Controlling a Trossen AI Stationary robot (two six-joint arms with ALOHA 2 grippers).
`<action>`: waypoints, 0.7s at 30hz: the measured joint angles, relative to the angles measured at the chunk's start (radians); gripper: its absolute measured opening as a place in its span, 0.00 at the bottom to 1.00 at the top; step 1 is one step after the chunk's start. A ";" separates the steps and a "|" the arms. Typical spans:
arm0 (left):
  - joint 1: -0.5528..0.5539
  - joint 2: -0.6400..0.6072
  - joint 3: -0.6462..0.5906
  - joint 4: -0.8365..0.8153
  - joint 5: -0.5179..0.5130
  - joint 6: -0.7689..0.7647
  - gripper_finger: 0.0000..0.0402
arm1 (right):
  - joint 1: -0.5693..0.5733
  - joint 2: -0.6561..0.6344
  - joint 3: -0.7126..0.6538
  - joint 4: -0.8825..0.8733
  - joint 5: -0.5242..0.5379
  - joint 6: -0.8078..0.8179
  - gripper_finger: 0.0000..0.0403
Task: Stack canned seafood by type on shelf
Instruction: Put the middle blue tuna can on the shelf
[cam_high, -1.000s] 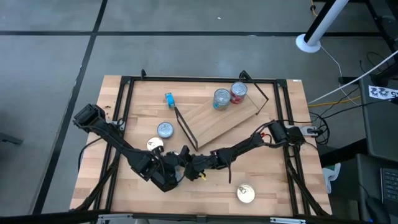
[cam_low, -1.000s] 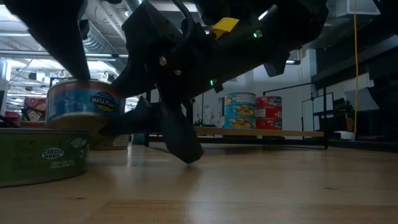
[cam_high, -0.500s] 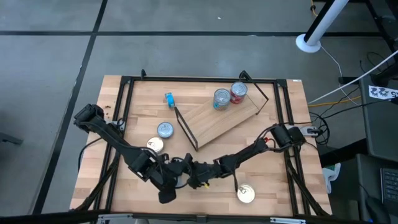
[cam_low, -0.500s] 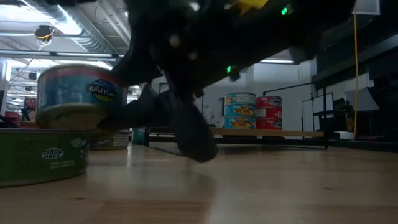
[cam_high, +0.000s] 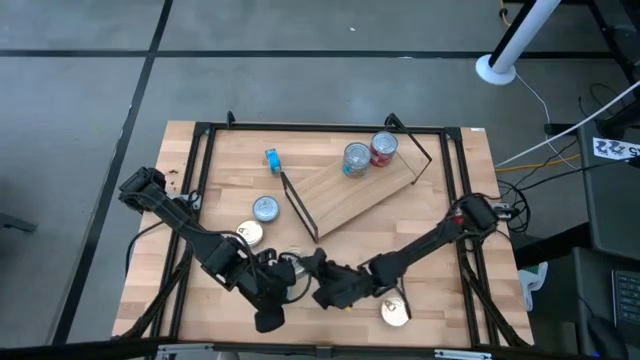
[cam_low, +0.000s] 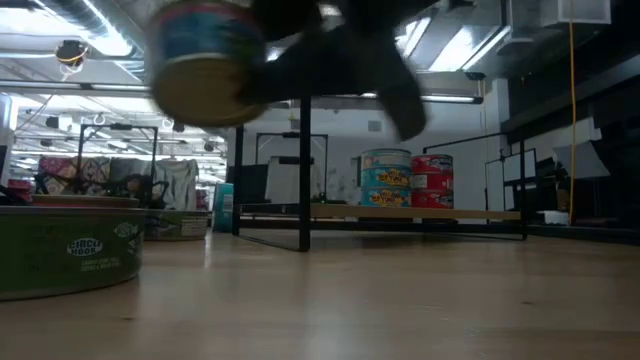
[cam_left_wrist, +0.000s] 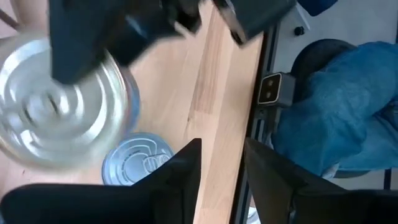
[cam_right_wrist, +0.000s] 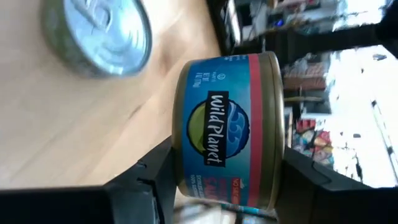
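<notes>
Wooden worktop (cam_high: 440, 300), black-framed, lies under both arms reaching in from its left and right sides. On it the right pincer (cam_right_wrist: 217, 171) pinches a blue-sided tin (cam_right_wrist: 229, 127) across its flat faces — label sideways, lifted clear of the board in the low view. Just beside it the left pincer (cam_left_wrist: 221, 165) hangs with fingers slightly parted, gripping nothing. Outward lie loose tins: one silver-lidded (cam_high: 396, 312) near the right pincer, two (cam_high: 265, 208) farther toward the left arm's side. The shelf (cam_high: 350, 195), angled across the far middle, carries a blue stack (cam_low: 385, 178) and a red stack (cam_low: 432, 180) side by side — well beyond the held tin, so the right arm looks the one to carry it there.
</notes>
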 joint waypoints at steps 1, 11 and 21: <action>0.000 0.000 0.000 0.000 0.000 0.003 0.28 | 0.006 -0.017 0.000 -0.049 0.011 0.026 0.47; 0.001 0.000 0.000 -0.022 -0.001 0.023 0.24 | 0.105 -0.212 0.000 -0.491 0.021 0.340 0.47; 0.020 0.000 0.000 -0.027 -0.015 0.033 0.22 | 0.192 -0.317 0.000 -0.918 0.079 0.733 0.47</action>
